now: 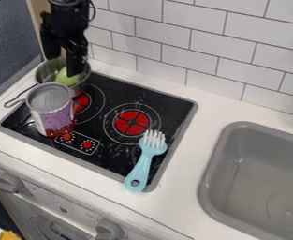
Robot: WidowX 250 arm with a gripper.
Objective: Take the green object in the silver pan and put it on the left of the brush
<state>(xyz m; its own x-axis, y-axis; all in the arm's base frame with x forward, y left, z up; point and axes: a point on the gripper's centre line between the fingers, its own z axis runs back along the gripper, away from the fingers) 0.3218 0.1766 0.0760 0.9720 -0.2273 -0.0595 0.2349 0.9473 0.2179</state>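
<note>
At the upper left, the gripper [63, 64] hangs over the silver pan [46, 73], its fingers apart and pointing down. The green object [67, 78] lies in the pan, just below and beside the nearer finger, which hides part of it. The light blue brush [141, 168] rests at the stove's front right corner, with its white bristles up towards the back and its handle towards the front.
A purple can [52, 116] with a silver top stands in front of the pan and partly hides it. The black stovetop [111, 154] has red burners. A grey sink [212, 173] is at the right, and a tiled wall rises behind.
</note>
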